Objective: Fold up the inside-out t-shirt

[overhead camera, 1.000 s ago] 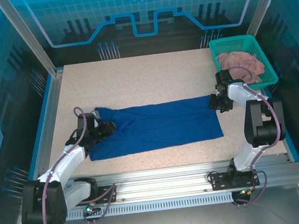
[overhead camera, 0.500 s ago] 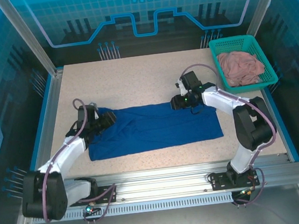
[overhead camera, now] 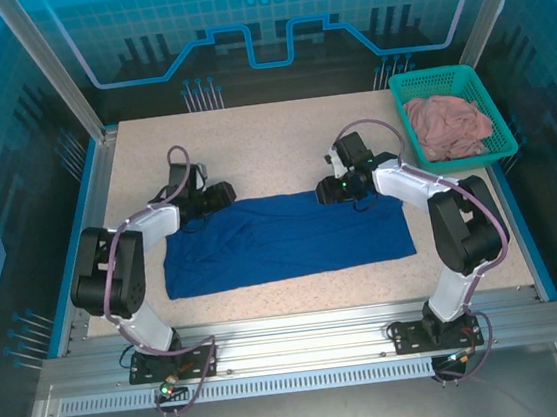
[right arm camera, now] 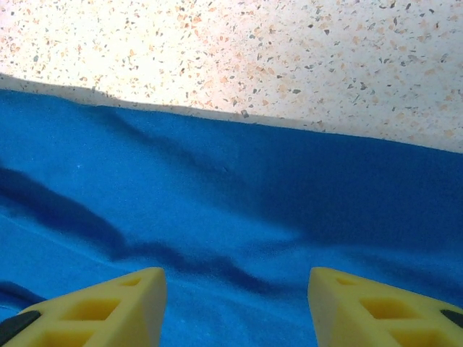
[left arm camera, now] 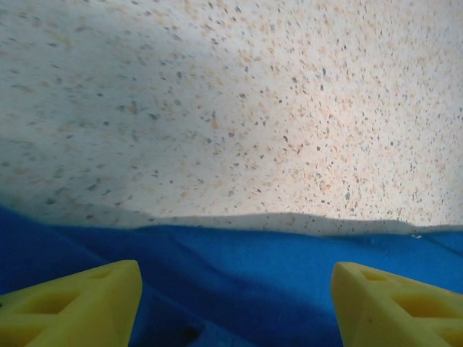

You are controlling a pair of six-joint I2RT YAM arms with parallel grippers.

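Now the royal-blue t-shirt (overhead camera: 287,240) is seen spread flat on the table (overhead camera: 281,138) as one long band; its long axis is laid crosswise, from the left arm's side to the right arm's, with the right end tipped slightly away from the bases; which end is collar and which is hem cannot be told. Its far long edge is found directly beneath both grippers; the left gripper (overhead camera: 227,194) is held over the far left corner, and the right gripper (overhead camera: 327,195) over the same edge further along, short of the right end.

A second ago one gripper was placed at each short end; both have since been carried to the far edge, and the left jaws have been widened on the way. In the wrist views the left yellow fingers (left arm camera: 79,303) and the right yellow fingers (right arm camera: 383,307) are shown well apart, with cloth lying flat below and nothing pinched between them; both grippers are thus released, and the shirt is held by neither.

The shift is judged to mean that the lengthwise spreading is finished and a fold of the far edge toward the near edge is being set up; no pinch on that edge is yet made.

Well to the right of the right gripper a teal basket (overhead camera: 445,77) is stood at the table's far corner, with a pink garment (overhead camera: 447,124) heaped in it.
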